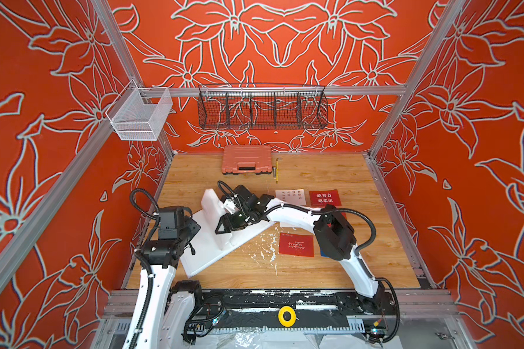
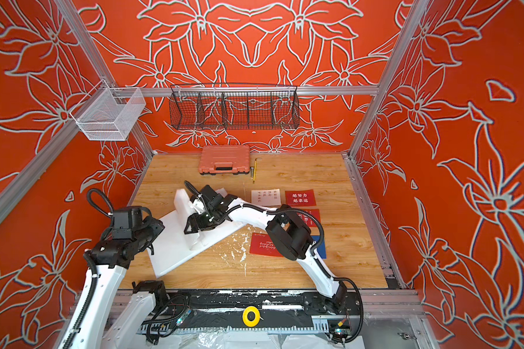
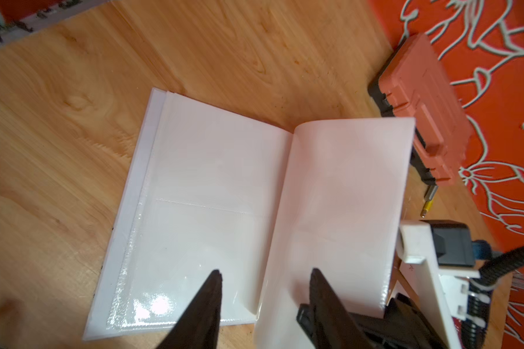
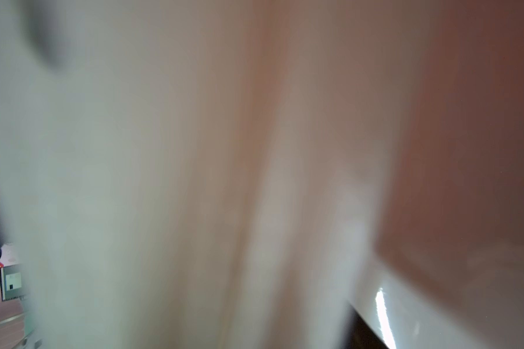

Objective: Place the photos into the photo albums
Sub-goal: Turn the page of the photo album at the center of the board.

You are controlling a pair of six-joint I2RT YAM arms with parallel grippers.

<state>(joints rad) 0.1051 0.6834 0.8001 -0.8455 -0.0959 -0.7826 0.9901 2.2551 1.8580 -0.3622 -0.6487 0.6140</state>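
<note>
The white photo album [image 1: 206, 250] [image 2: 176, 250] lies open on the left of the table, with several sleeve pages [image 3: 345, 196] standing up from the spine. My right gripper [image 1: 224, 225] is pressed against those raised pages; blurred white page fills its wrist view and hides the jaws. My left gripper [image 3: 266, 273] hovers open over the album's near edge and holds nothing. To the right lie the photos: a white card [image 1: 289, 197], a red card with white characters [image 1: 325, 198], another red card [image 1: 296, 244], and a blue card [image 2: 321, 246] mostly under the right arm.
An orange-pink plastic case [image 1: 246, 163] and a yellow-tipped tool [image 1: 276, 172] lie at the back of the table. A black wire basket [image 1: 262, 110] and a white mesh basket [image 1: 139, 116] hang on the rails. White flecks [image 1: 270, 250] dot the wood.
</note>
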